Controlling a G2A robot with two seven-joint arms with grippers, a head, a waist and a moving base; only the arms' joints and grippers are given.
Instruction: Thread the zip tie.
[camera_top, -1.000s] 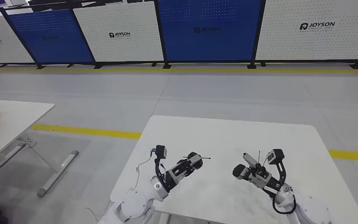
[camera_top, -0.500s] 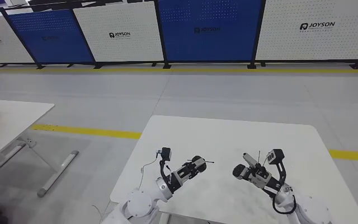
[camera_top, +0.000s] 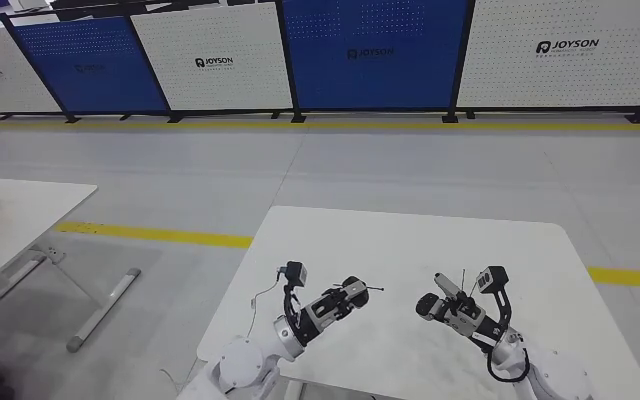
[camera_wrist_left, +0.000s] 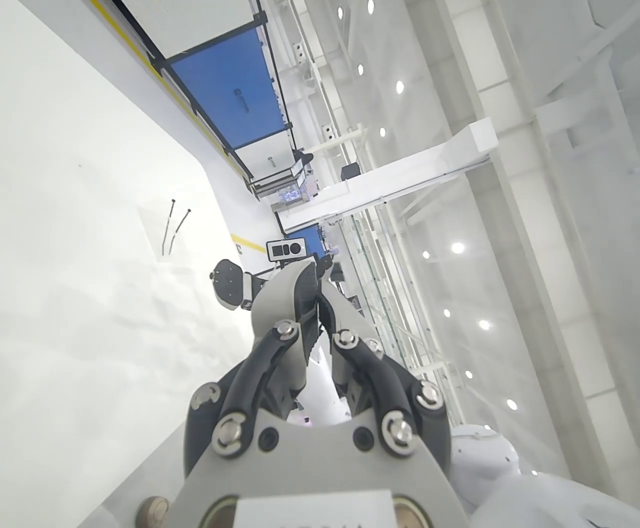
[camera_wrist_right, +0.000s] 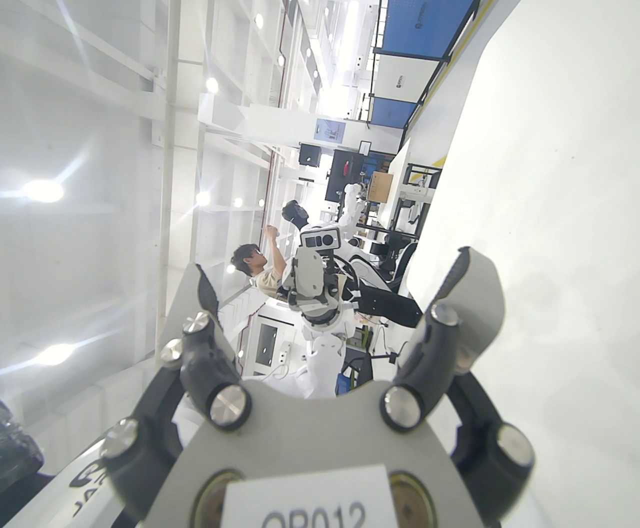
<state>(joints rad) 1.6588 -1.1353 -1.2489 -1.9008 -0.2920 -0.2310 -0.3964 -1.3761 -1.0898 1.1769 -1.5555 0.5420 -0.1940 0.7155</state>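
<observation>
While left tool (camera_wrist_left: 316, 285) clamps zip tie (camera_top: 374, 290) tight, right tool (camera_wrist_right: 335, 267) gapes wide, empty; 2 loose ties (camera_wrist_left: 168, 224) on table (camera_top: 400, 240).

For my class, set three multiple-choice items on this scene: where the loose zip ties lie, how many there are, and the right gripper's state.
1. Where do the loose zip ties lie? A. on the floor B. on the white table C. on a shelf
2. How many are there? A. two B. five C. nine
3. The right gripper is: A. shut on a tie B. open and empty C. shut and empty

Answers: 1 B, they lie flat on the tabletop. 2 A, two black strips lie side by side. 3 B, its fingers stand apart with nothing between.
</observation>
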